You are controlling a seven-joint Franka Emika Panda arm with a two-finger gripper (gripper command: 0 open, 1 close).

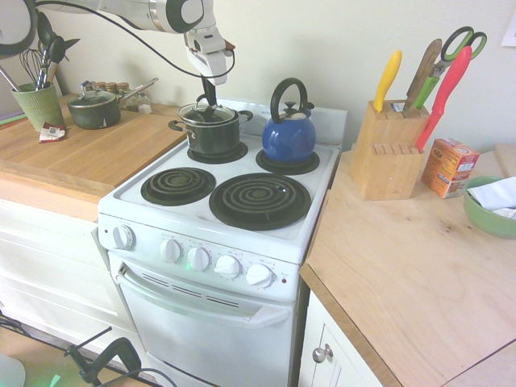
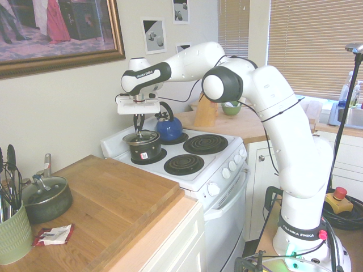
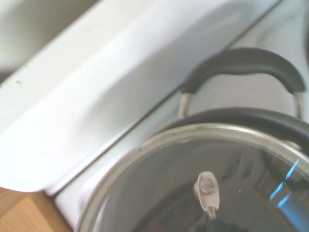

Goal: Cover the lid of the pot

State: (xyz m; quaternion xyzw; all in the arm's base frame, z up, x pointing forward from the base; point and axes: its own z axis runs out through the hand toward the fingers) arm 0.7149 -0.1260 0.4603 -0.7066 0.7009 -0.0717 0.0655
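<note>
The dark pot (image 1: 211, 135) with two short side handles stands on the stove's back-left burner, also seen from the other side (image 2: 143, 149). The clear glass lid (image 1: 207, 113) with its metal rim sits at the pot's mouth, level or nearly so; I cannot tell if it rests fully on the rim. My gripper (image 1: 209, 97) comes straight down from above and is shut on the lid's centre handle (image 2: 139, 126). The wrist view shows the lid's rim (image 3: 145, 145) close up, with one pot handle (image 3: 241, 63) and a strip of the pot's rim beyond it.
A blue kettle (image 1: 289, 133) stands on the back-right burner, close beside the pot. Both front burners (image 1: 260, 200) are bare. On the left counter are a long-handled saucepan (image 1: 95, 110) and a utensil cup (image 1: 38, 103). A knife block (image 1: 387, 149) stands to the right.
</note>
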